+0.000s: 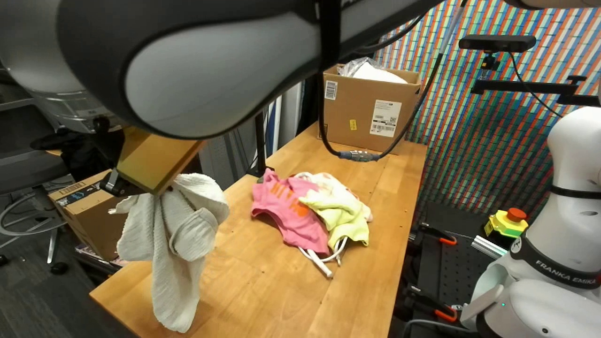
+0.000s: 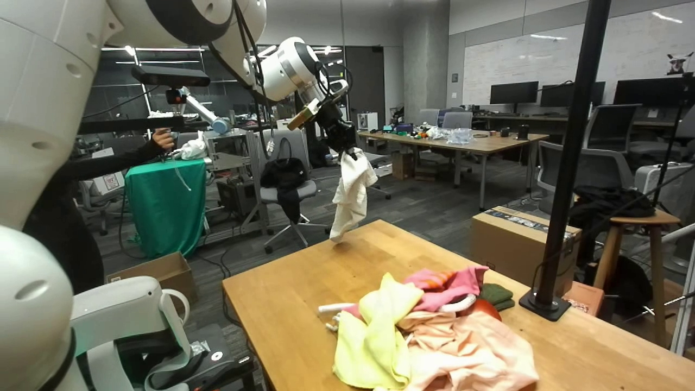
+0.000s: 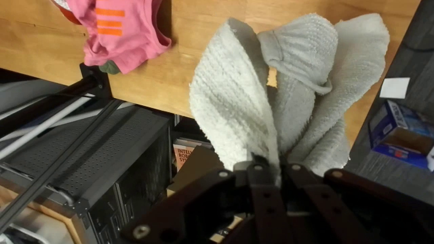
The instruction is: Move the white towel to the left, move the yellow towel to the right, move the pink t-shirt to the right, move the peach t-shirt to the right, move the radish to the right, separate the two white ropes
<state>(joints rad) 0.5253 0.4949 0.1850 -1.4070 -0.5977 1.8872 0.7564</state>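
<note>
radish (image 2: 487,308): partly hidden; ropes (image 1: 321,264): partly covered; peach t-shirt (image 2: 478,347): edge-cropped

White towel (image 1: 178,256) hanging, yellow towel (image 2: 378,338), pink t-shirt (image 1: 291,211), peach t-shirt (image 2: 472,347) heaped with red radish (image 2: 487,308), white ropes (image 1: 321,264)

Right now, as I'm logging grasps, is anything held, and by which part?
The gripper holds the white towel by a bunched upper part; exact spot hidden.

The arm (image 1: 225,70) was stretched across the top of an exterior view, bent at the wrist (image 2: 293,66), with the gripper (image 2: 352,154) up in the air and angled obliquely downward, its fingers (image 3: 266,200) pinched together in a grip at the bottom of the wrist view.
</note>
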